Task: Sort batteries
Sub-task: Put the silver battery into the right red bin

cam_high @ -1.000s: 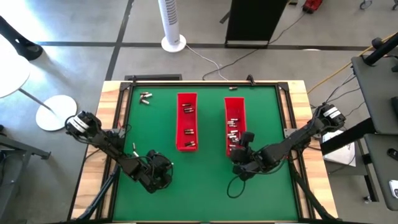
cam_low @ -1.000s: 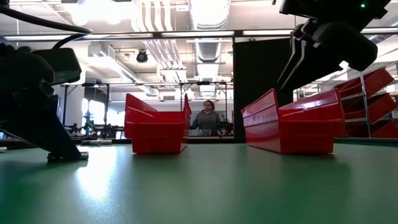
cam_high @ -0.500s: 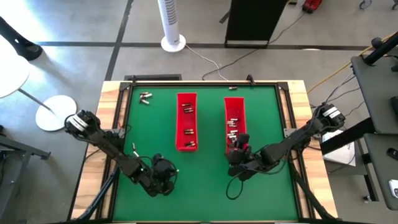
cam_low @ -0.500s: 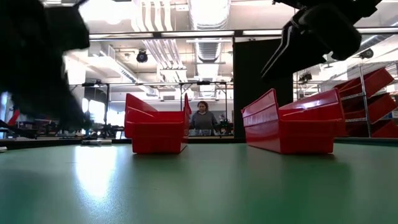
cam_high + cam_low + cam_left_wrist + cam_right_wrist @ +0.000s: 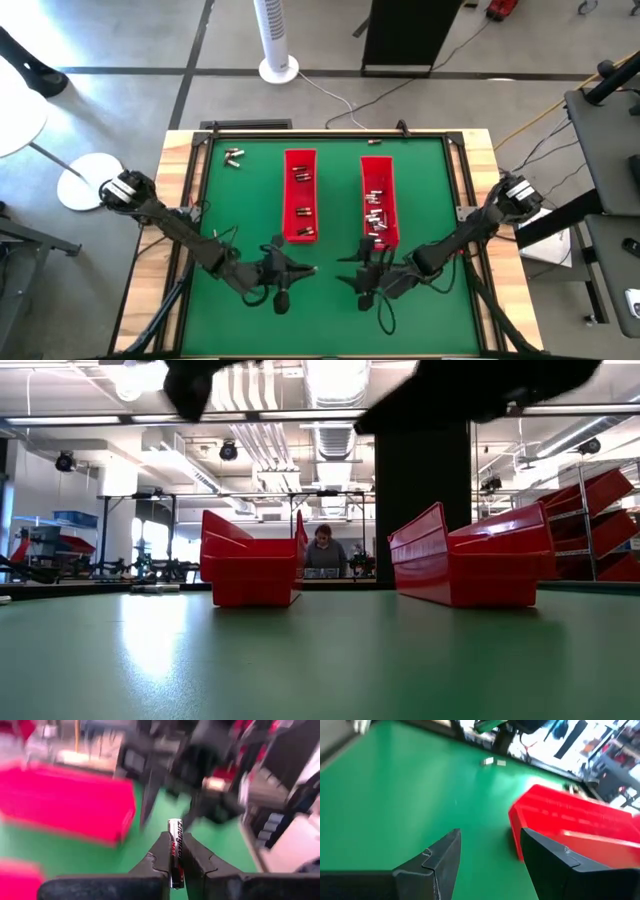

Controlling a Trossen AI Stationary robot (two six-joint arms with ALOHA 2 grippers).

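Batteries (image 5: 301, 213) in both red trays (image 5: 377, 196), several loose far-left.

surface: green table (image 5: 240, 210) | on it: 2 red trays (image 5: 301, 195) (image 5: 378, 195) | loose batteries (image 5: 233, 156) far-left corner

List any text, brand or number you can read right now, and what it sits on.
"MAX", red letters running along the battery clamped in the left end effector.
Dark brand lettering above it on the same battery: "Energizer".
Batteries in the left red tray, the right red tray and loose on the green mat: too small to read.
No other readable text or signs in any view.
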